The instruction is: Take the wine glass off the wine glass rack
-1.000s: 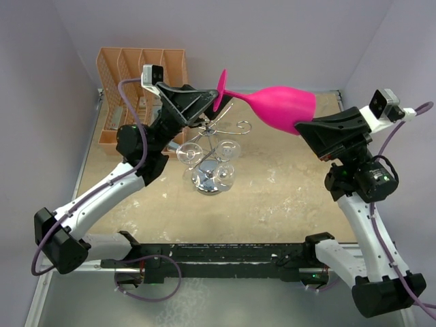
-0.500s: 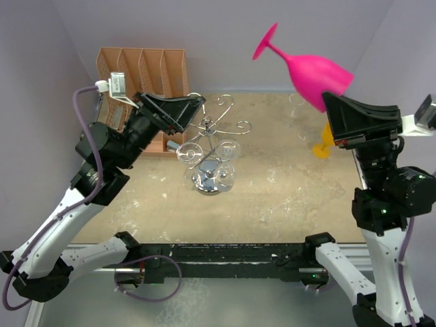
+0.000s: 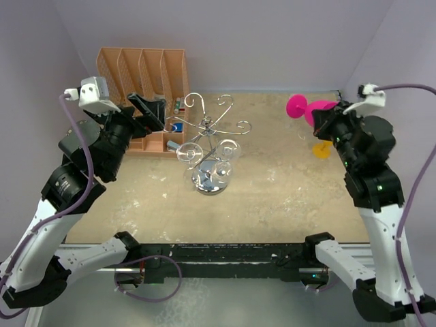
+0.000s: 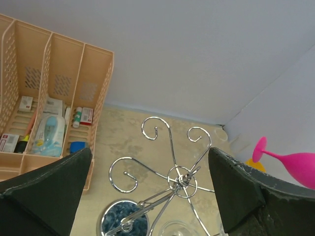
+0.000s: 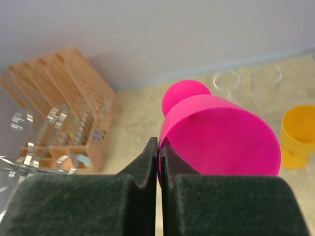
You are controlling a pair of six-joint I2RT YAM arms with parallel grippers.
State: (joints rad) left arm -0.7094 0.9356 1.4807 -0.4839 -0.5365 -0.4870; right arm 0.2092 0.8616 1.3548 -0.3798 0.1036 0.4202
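pinching wine glass (image 5: 221,132) rim — wrist-view only

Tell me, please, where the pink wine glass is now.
Top view, far right: the pink wine glass is held by the right claw, near the yellow cup.

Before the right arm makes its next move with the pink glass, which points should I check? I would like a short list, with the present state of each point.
1. Pink wine glass off the wine glass rack: ok, it is far to the right of it.
2. Right gripper grip: ok, shut on the bowl's rim.
3. Left gripper: ok, open and empty.
4. Glass upright for setting down: not ok, it lies sideways in the grip.
5. Free spot under the glass: cannot tell; the yellow cup stands close by.
6. Clear glasses on the rack: ok, hanging there.
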